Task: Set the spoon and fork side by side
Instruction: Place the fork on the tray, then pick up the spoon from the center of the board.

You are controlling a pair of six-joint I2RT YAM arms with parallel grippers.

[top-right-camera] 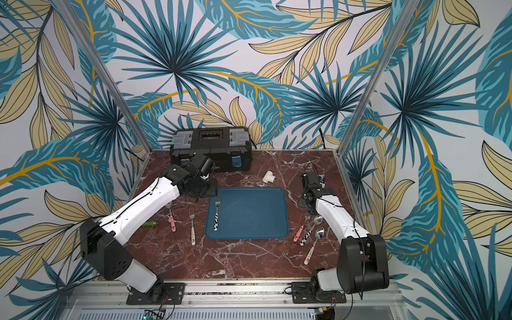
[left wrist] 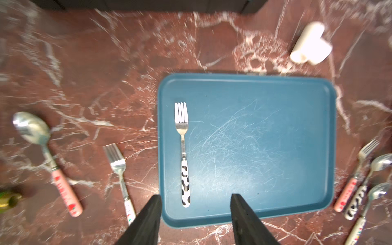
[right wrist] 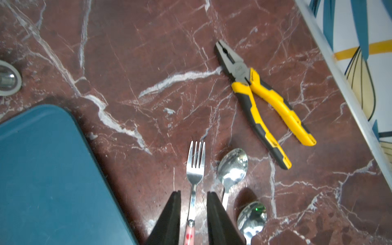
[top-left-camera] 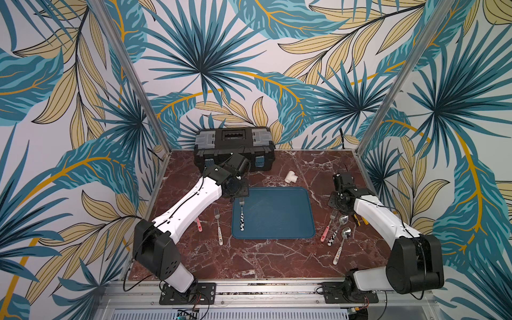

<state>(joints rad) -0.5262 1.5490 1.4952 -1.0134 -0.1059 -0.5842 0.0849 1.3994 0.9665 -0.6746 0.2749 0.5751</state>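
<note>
A fork (left wrist: 184, 152) with a black-and-white patterned handle lies flat on the left side of the blue tray (left wrist: 265, 137), tines pointing away from me; both top views show it (top-left-camera: 242, 219) (top-right-camera: 216, 216). My left gripper (left wrist: 195, 196) hovers open over the tray's far left corner, empty, with the fork's handle end showing between its fingers. The spoon (top-left-camera: 336, 231) with the matching handle lies on the table right of the tray, its bowl (right wrist: 233, 167) beside a pink-handled fork (right wrist: 195, 169). My right gripper (right wrist: 193, 193) is above that pink fork, jaws slightly apart, gripping nothing.
A black toolbox (top-left-camera: 234, 148) stands at the back and a white pipe fitting (top-left-camera: 291, 177) behind the tray. Yellow pliers (right wrist: 261, 95) and another spoon (top-left-camera: 342, 243) lie at the right. At the left are a pink-handled spoon (left wrist: 42, 152), a white-handled fork (left wrist: 118, 167) and a green lighter (top-right-camera: 149, 224).
</note>
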